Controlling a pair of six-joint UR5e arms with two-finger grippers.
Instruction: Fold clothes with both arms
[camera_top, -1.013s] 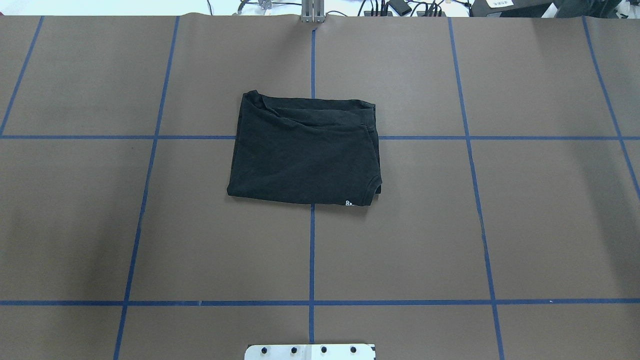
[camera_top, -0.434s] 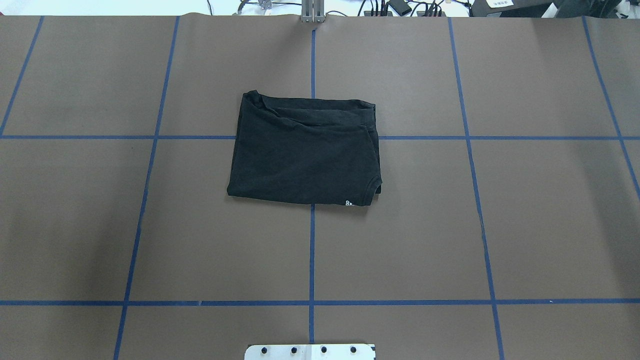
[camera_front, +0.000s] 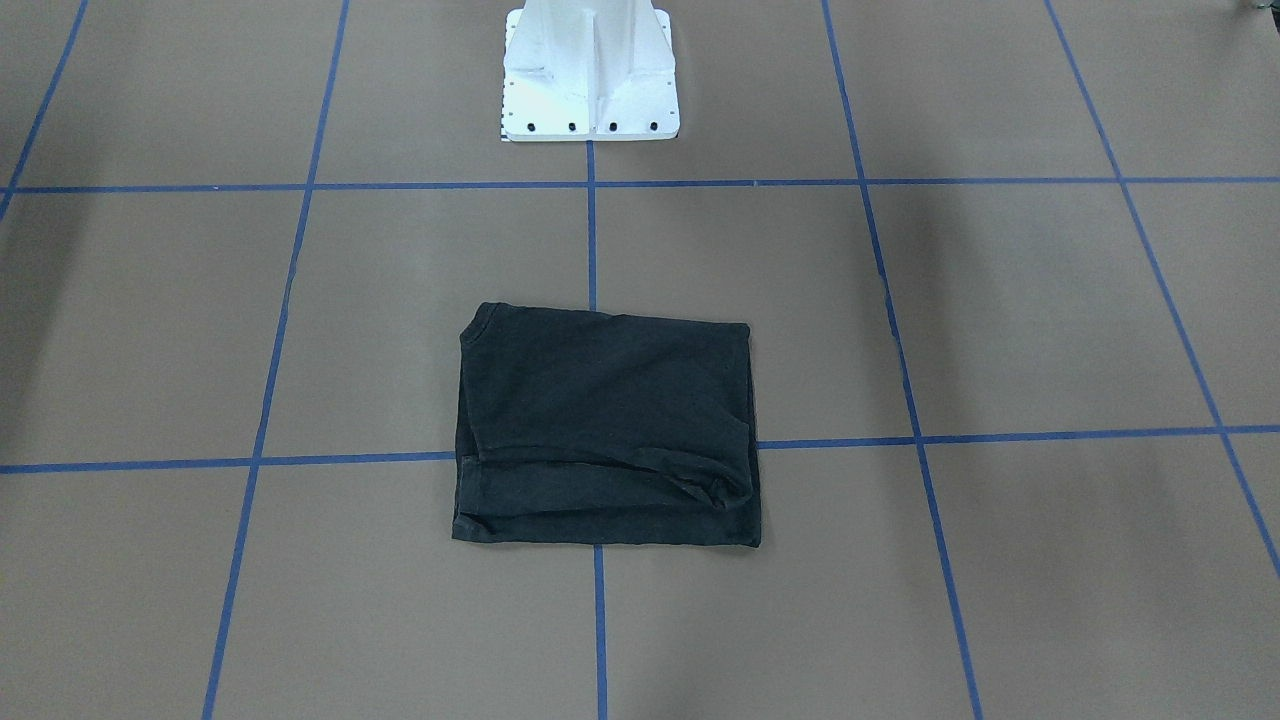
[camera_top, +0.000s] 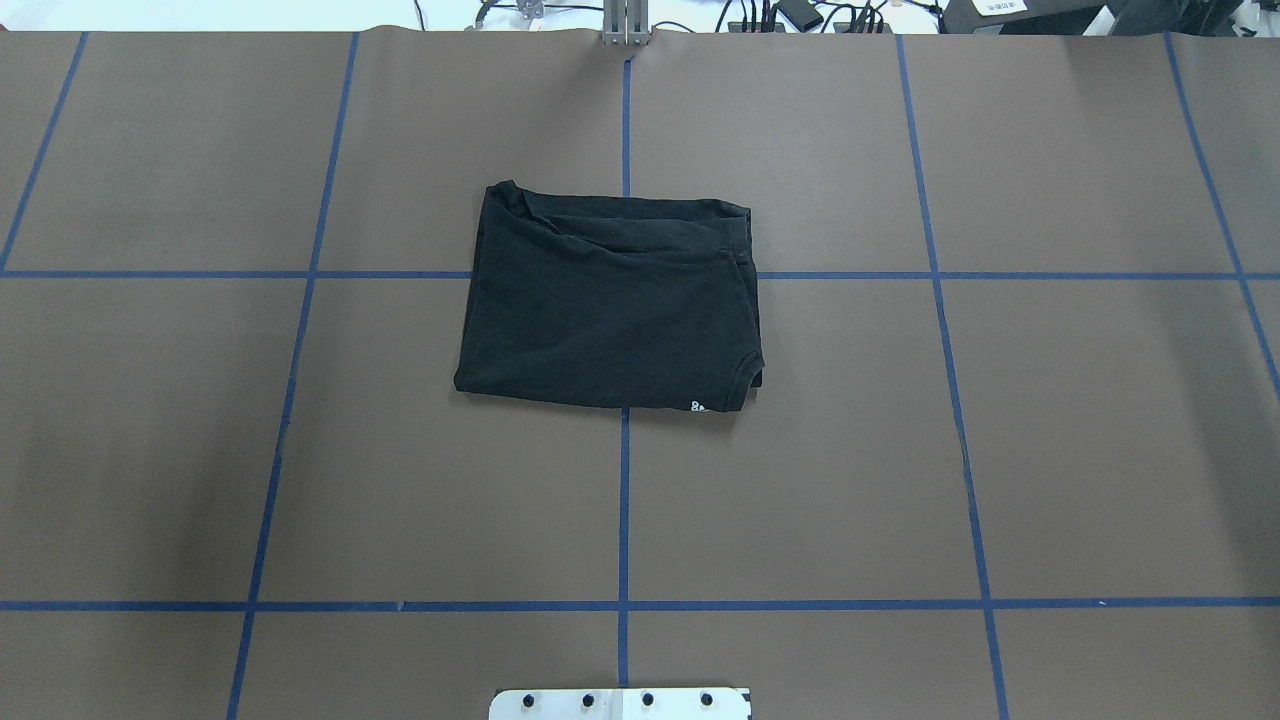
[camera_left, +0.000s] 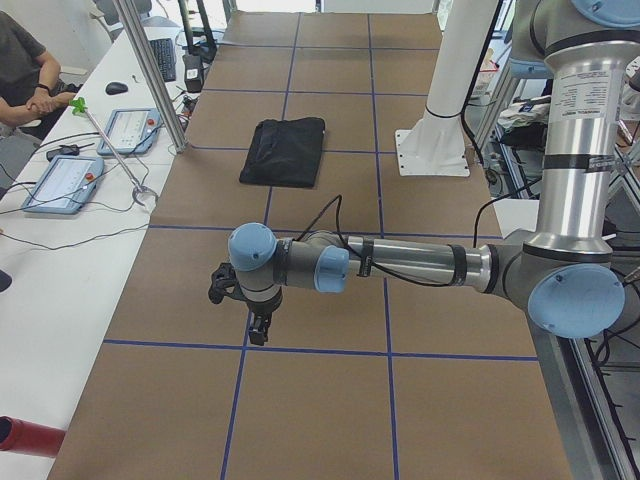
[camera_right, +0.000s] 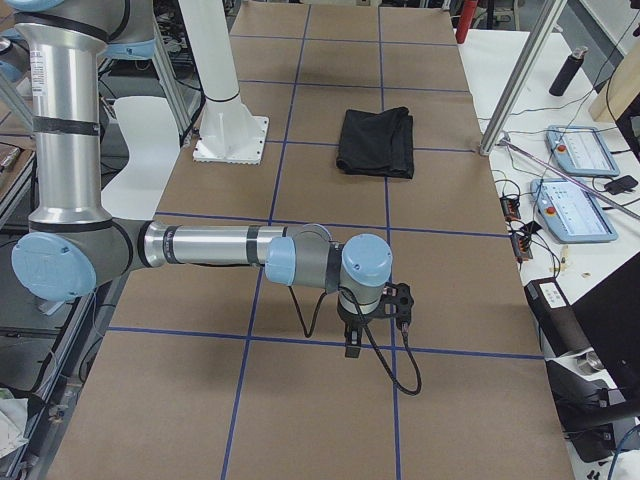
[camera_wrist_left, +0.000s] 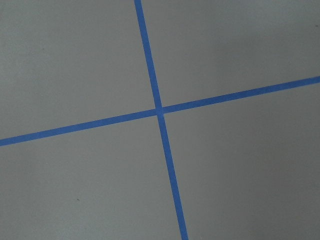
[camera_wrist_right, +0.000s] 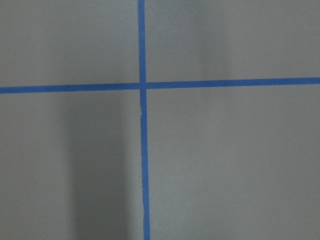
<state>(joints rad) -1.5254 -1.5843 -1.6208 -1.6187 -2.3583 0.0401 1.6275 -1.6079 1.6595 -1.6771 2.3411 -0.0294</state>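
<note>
Now, left arm: we log the silver-grey tubular left arm (camera_left: 410, 262) with light-blue joint caps, stretched low and level over the table, well apart from the shirt.
Left gripper: black two-finger left gripper (camera_left: 258, 330) points down above a crossing of tape lines. It shows only in the side view, so we cannot tell if the claw is released or clenched.
Table: brown paper-covered table (camera_top: 300, 450), ruled into squares by blue tape lines (camera_top: 623, 500).
Shirt: black cotton T-shirt (camera_top: 610, 310) lies flat at mid-table, folded into a rough rectangle over a tape crossing. Its plain side is up, and a white speck of print (camera_top: 699, 406) shows at its near edge.
Base: white bolted pedestal base (camera_front: 590, 70) stands on the robot's side of the shirt, apart from it.
Right arm: matching silver-grey right arm (camera_right: 210, 245), also low and level, far from the shirt.
Right gripper: black two-finger right gripper (camera_right: 352, 343) points down. We cannot tell the claw's state.
</note>
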